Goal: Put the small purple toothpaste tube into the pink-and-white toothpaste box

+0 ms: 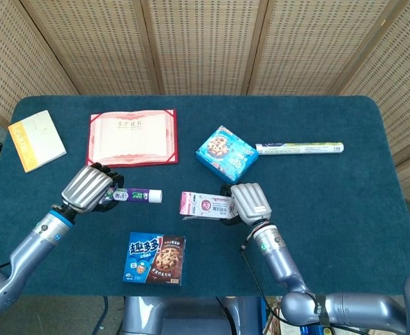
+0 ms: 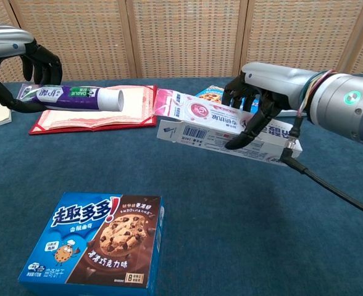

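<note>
Chest view shows our left hand (image 2: 21, 68) gripping the small purple toothpaste tube (image 2: 70, 97) level above the table (image 2: 231, 234), white cap pointing toward our right hand (image 2: 255, 102). Our right hand holds the pink-and-white toothpaste box (image 2: 212, 123) off the table, open end facing the cap, a short gap apart. Nearer us a chocolate cookie box (image 2: 95, 246) lies flat. Behind the tube a red certificate folder (image 2: 113, 111) lies open.
</note>
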